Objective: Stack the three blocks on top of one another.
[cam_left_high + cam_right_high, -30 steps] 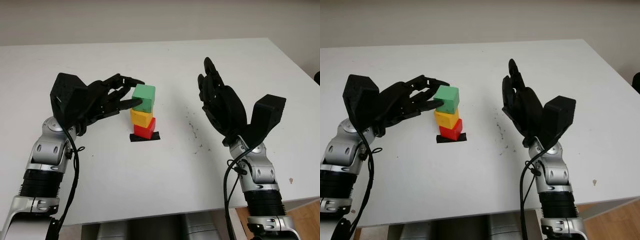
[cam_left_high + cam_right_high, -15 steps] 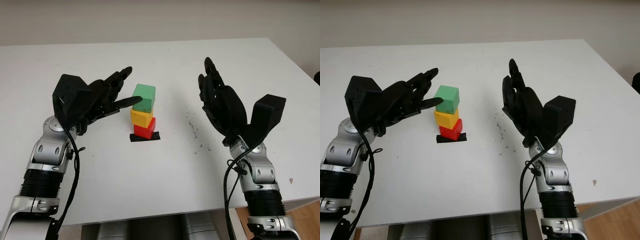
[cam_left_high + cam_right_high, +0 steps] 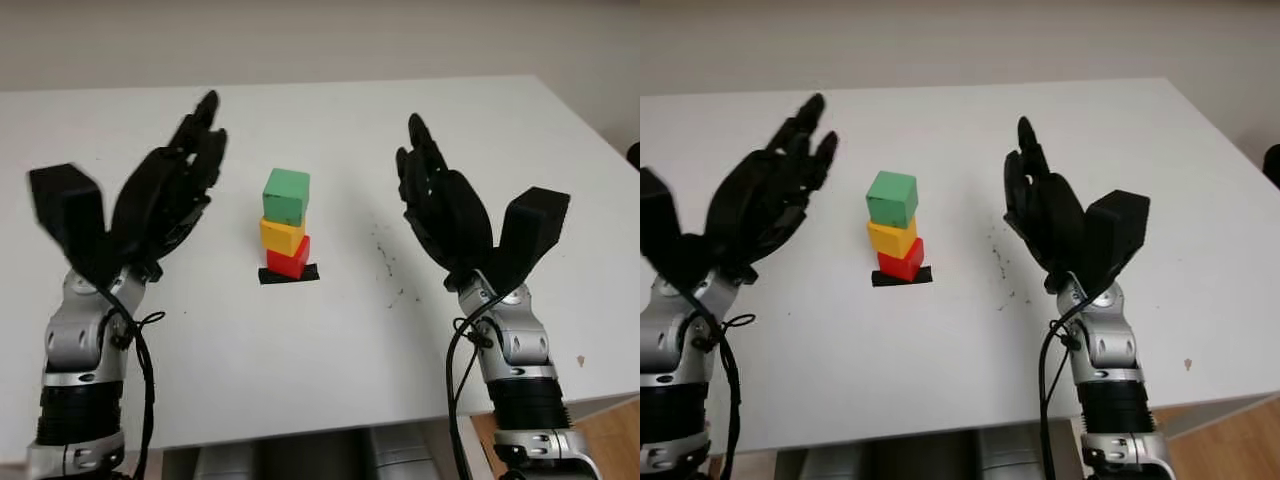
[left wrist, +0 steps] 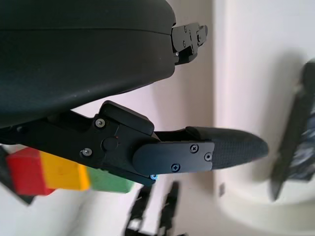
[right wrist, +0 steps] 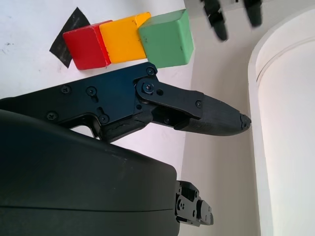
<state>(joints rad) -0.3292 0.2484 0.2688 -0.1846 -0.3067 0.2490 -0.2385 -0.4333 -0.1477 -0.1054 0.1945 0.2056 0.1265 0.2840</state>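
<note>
The stack stands near the middle of the table (image 3: 330, 360), on a black patch (image 3: 289, 274) that marks its spot. The red block (image 3: 289, 258) sits on the patch, the yellow block (image 3: 283, 236) on the red, and the green block (image 3: 286, 196) on top. Each block is turned a little against the one below, so the column is not square, and I judge it stable only while untouched.

My left hand (image 3: 165, 205) is raised beside the stack, well apart from it, open and holding nothing, its palm toward the blocks. My right hand (image 3: 440, 208) is raised on the other side of the stack, also well apart, open and empty, palm facing in. With both hands off the blocks on either side, nothing of mine can nudge the column.

All three blocks are stacked, so I judge the task done.

Between the stack and my right hand, dark specks (image 3: 385, 262) mark the table. Nothing stands between either hand and the stack. The chief risk is a careless sweep of an arm toward the blocks.
</note>
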